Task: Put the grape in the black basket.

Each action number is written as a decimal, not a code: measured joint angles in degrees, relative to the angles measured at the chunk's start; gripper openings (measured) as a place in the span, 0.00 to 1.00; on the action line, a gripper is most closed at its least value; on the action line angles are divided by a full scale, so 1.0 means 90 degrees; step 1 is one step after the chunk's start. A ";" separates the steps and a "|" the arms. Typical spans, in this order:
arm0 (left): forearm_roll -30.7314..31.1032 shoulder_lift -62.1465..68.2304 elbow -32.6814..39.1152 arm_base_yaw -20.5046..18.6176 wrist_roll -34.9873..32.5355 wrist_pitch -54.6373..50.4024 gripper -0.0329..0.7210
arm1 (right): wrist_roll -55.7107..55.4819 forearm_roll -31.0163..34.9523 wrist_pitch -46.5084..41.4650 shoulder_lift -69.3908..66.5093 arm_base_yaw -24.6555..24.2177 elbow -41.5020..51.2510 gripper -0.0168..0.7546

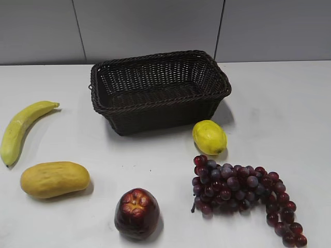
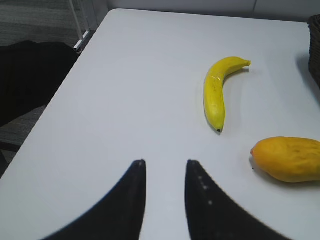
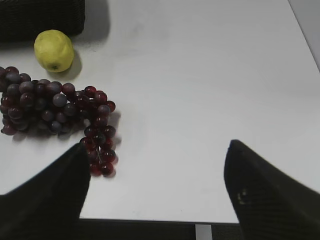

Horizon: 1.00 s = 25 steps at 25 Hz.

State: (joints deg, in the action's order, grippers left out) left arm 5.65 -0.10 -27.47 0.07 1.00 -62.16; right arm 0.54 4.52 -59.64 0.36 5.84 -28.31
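The grape bunch (image 1: 243,194) lies on the white table at the front right, dark red-purple and long; it also shows in the right wrist view (image 3: 55,110). The black basket (image 1: 155,64) stands empty at the back centre; its corner shows in the right wrist view (image 3: 40,17). My right gripper (image 3: 157,150) is open and empty above the table's front edge, to the right of the grape's tail. My left gripper (image 2: 165,162) is part open and empty over bare table at the left. Neither gripper shows in the exterior view.
A lemon (image 1: 209,137) sits between basket and grape. A dark red apple (image 1: 136,213) lies front centre. A mango (image 1: 54,179) and a banana (image 1: 23,129) lie at the left, also in the left wrist view: mango (image 2: 290,159), banana (image 2: 217,90).
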 joint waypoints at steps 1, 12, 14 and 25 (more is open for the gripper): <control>0.0000 0.0000 0.0000 0.0000 0.0000 0.0000 0.33 | 0.0000 0.0000 0.0000 0.0000 0.0000 0.0000 0.83; 0.0000 0.0000 0.0000 0.0000 0.0000 0.0000 0.33 | 0.0000 0.0000 0.0000 0.0000 0.0000 0.0000 0.82; 0.0000 0.0000 0.0000 0.0000 0.0000 0.0000 0.33 | 0.0009 0.0006 0.0000 -0.0103 0.0000 0.0000 0.82; 0.0000 0.0000 0.0000 0.0000 0.0000 0.0000 0.33 | 0.1247 0.0396 0.0366 -0.2599 0.0000 -0.0365 0.80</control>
State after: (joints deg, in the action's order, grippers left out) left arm 5.65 -0.10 -27.47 0.07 1.00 -62.16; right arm 11.76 8.08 -56.35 -23.03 5.84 -31.60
